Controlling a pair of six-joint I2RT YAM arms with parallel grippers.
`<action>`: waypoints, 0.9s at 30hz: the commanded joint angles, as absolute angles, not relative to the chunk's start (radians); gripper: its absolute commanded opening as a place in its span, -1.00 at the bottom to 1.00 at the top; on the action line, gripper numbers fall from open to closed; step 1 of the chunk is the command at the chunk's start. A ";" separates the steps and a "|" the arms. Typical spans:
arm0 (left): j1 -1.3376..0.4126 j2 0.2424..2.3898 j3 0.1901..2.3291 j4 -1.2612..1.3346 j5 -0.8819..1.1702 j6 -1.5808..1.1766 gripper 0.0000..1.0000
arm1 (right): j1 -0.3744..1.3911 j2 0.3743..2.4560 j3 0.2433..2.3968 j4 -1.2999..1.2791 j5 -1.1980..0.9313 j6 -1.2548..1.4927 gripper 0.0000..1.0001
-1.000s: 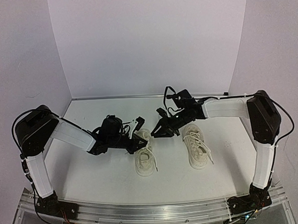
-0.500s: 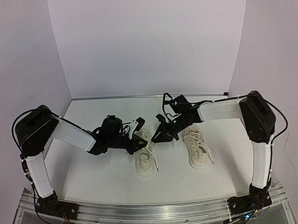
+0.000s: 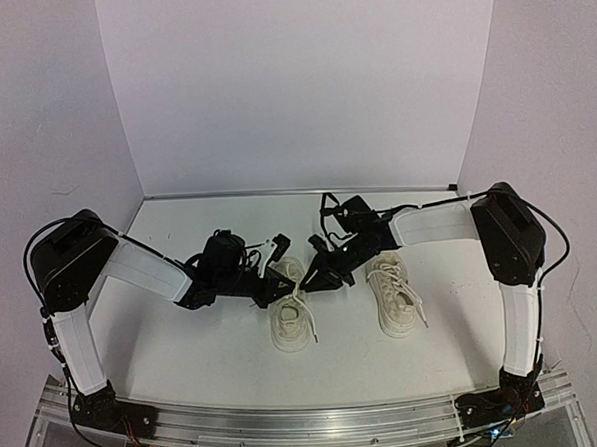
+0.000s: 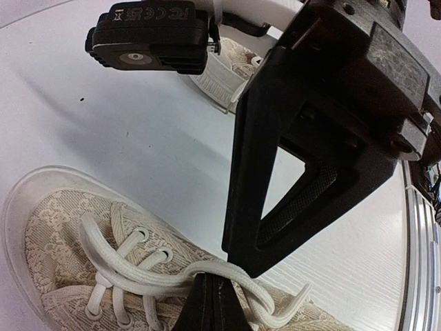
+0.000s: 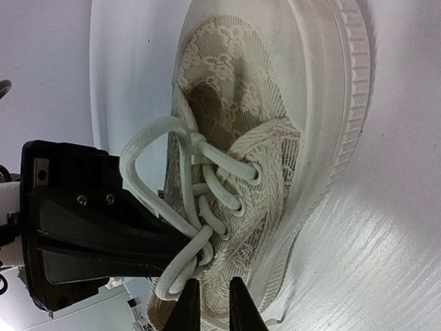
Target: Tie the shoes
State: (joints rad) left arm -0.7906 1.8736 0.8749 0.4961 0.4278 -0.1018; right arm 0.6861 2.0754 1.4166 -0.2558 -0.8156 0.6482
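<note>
Two cream-white shoes lie side by side, the left shoe (image 3: 292, 322) and the right shoe (image 3: 394, 297). My left gripper (image 4: 210, 303) is shut on a loop of white lace (image 4: 207, 274) over the left shoe's tongue. From the right, my right gripper (image 5: 210, 303) has its tips down on the same shoe (image 5: 275, 138). Its fingers stand a narrow gap apart with only shoe fabric showing between them. A lace loop (image 5: 169, 279) lies just beside its left finger. In the top view both grippers meet over the left shoe's upper part.
White walls close in the table (image 3: 184, 340) on the left, back and right. A metal rail (image 3: 309, 423) with both arm bases runs along the near edge. The right shoe sits just right of my right gripper.
My right arm has swung left and lower, bringing its gripper from between the shoes onto the left shoe. The left gripper has held still on the lace.
</note>
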 commanded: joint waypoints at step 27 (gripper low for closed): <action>-0.787 1.880 0.909 0.454 0.462 -0.068 -1.00 | 0.692 2.028 1.449 -0.223 -0.773 0.675 -0.69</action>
State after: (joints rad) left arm -0.7906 1.8736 0.8768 0.4779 0.4400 -0.0899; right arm 0.6861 2.0731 1.4246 -0.2482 -0.7711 0.6647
